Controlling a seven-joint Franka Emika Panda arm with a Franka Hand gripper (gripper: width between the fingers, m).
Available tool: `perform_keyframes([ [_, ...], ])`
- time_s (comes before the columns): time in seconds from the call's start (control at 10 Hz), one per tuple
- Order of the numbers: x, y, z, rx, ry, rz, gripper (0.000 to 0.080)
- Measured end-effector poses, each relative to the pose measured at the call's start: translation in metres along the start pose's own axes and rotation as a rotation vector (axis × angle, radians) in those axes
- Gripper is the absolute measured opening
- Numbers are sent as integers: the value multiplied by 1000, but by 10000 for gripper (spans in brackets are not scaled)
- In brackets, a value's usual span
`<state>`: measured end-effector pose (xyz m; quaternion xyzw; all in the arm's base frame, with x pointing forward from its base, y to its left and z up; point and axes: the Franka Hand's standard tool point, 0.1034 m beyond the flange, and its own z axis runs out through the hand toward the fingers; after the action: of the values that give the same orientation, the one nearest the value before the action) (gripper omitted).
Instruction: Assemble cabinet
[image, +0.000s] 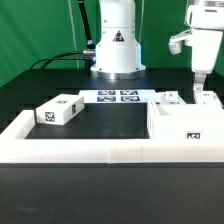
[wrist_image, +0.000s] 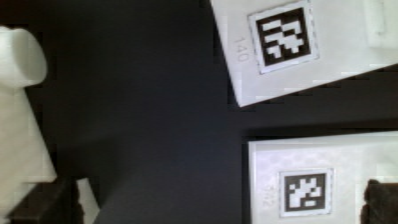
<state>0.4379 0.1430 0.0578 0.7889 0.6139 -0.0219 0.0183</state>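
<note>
The cabinet's boxy white body (image: 185, 122) stands at the exterior view's right, with a tag on its front. A long white block (image: 58, 110) with tags lies at the left. Two small tagged white parts (image: 168, 99) (image: 207, 97) lie behind the body. My gripper (image: 202, 84) hangs just above the right-hand one, touching nothing. In the wrist view my gripper (wrist_image: 217, 200) is open, with dark fingertips (wrist_image: 54, 200) far apart. One tagged white panel (wrist_image: 320, 180) lies between them, nearer one finger. A second tagged panel (wrist_image: 302, 45) lies beyond it.
The marker board (image: 118, 97) lies in front of the robot base. A low white rim (image: 100, 152) borders the black table along the front and left. A white edge (wrist_image: 18, 110) shows at the side of the wrist view.
</note>
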Motion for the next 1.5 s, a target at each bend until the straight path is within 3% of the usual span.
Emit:
perform_keyframes([
  [0.2,0,-1,0,1,-1,0,798],
  [0.5,2,-46,4,15,6,2,798],
  [0.8,15,-67,13,28,21,13,798],
  [1.1,28,-67,19,31,36,12,798],
  [1.5,31,-72,35,53,40,13,798],
])
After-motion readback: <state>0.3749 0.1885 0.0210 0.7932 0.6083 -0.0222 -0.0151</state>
